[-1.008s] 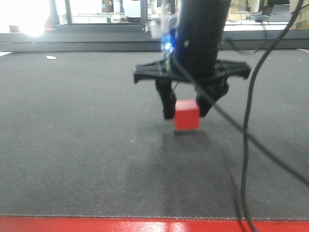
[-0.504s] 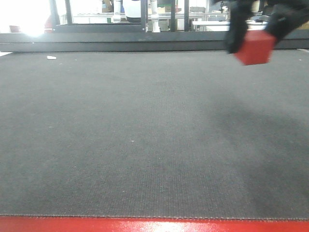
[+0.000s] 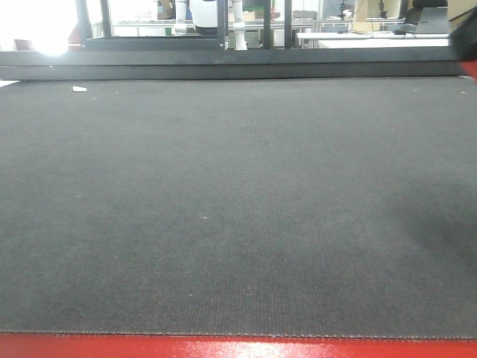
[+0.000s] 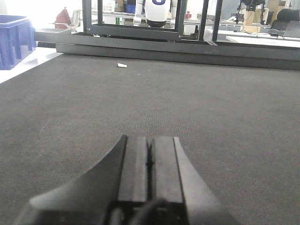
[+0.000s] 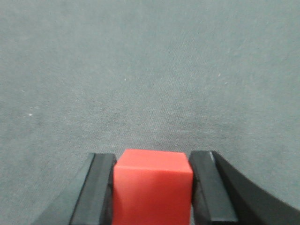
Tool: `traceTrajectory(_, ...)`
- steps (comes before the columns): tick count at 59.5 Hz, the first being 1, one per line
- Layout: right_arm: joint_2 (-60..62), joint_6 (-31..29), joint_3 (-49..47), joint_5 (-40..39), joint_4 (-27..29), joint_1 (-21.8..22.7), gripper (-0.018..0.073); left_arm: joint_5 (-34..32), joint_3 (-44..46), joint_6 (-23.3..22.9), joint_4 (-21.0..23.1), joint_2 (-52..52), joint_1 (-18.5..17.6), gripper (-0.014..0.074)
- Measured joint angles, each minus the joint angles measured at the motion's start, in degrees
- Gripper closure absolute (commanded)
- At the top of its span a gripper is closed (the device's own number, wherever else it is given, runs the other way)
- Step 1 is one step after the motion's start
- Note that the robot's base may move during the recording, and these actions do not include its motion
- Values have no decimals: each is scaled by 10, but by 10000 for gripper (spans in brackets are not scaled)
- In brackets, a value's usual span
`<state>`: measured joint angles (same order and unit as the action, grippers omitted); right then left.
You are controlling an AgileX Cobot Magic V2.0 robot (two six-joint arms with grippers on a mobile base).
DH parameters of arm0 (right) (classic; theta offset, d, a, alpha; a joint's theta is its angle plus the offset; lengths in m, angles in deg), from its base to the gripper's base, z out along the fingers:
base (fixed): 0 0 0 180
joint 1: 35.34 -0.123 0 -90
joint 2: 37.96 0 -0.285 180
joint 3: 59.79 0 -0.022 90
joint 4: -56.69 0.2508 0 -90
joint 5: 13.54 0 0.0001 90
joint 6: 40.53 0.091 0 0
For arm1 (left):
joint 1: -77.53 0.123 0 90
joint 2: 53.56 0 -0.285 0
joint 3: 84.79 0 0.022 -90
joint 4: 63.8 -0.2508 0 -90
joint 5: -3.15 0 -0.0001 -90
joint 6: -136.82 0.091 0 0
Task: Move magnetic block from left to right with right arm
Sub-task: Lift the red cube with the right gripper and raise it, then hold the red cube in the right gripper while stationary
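Note:
The magnetic block [image 5: 152, 187] is a bright-red cube, and the right wrist view shows it clamped between my right gripper's [image 5: 153, 158] two black fingers, held above the dark grey mat [image 5: 140, 70]. In the front view only a red sliver of the block [image 3: 472, 69] and a dark blur of the right gripper [image 3: 466, 37] show at the far right edge. My left gripper [image 4: 150, 139] points level, well above the mat, its jaws pressed together with nothing between them.
A blue crate [image 4: 14, 40] stands off the mat's far left corner. A small white scrap [image 4: 122, 65] lies near the far edge. A black metal rail [image 3: 223, 67] borders the back of the mat, and a red strip [image 3: 223, 347] runs along the front.
My right gripper has lifted the red block off the middle of the mat and carried it up and to the right, almost out of the front view. The left gripper's earlier position is not shown.

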<state>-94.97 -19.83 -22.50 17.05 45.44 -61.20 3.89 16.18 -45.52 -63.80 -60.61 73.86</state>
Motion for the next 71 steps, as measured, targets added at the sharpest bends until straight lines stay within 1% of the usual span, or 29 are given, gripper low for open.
traceTrajectory(8,70,0,26,-1,-11,0,303,0,0,0,0,0,0,713)
traceTrajectory(21,196,-1,32,1,-39,0,303,0,0,0,0,0,0,713)
traceTrajectory(38,322,-2,32,1,-45,0,303,0,0,0,0,0,0,713)
traceTrajectory(47,342,-2,32,-1,-45,0,303,0,0,0,0,0,0,713)
traceTrajectory(71,342,-2,32,-1,-45,0,303,0,0,0,0,0,0,713)
